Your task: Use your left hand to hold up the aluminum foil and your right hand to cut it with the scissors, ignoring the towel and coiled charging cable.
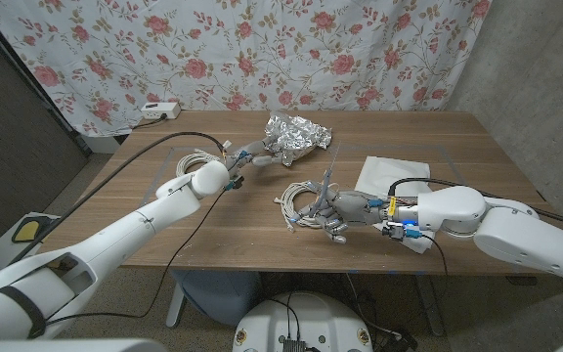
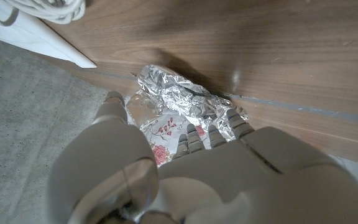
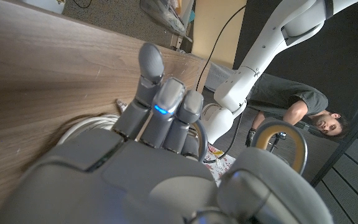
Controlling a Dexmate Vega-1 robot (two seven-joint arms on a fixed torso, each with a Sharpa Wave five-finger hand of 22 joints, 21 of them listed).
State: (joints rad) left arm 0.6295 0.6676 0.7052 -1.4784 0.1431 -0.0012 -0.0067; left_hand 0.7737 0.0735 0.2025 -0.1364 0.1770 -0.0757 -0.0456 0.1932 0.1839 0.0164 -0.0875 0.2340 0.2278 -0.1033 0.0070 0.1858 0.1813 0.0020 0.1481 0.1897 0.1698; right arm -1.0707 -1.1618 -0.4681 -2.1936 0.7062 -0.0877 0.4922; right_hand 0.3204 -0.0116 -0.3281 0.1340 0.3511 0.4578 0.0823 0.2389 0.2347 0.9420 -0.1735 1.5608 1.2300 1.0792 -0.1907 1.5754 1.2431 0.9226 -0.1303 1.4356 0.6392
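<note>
The crumpled aluminum foil [image 1: 296, 135] lies on the far middle of the wooden table [image 1: 457, 137]. My left hand [image 1: 246, 157] reaches its near-left end. In the left wrist view the thumb [image 2: 113, 107] and fingers [image 2: 224, 123] stand on either side of the foil [image 2: 178, 94], touching its edge; whether they grip it is unclear. My right hand [image 1: 348, 209] holds the scissors [image 1: 327, 179] over the table's middle, blades pointing toward the foil. One handle loop of the scissors [image 3: 282, 142] shows beside the right hand [image 3: 160, 118].
A coiled white charging cable [image 1: 299, 205] lies just left of my right hand. A white towel [image 1: 392, 174] is behind that hand. Another white cable bundle [image 1: 196, 156] sits near my left forearm. A person [image 3: 312, 115] shows in the right wrist view, past a robot arm.
</note>
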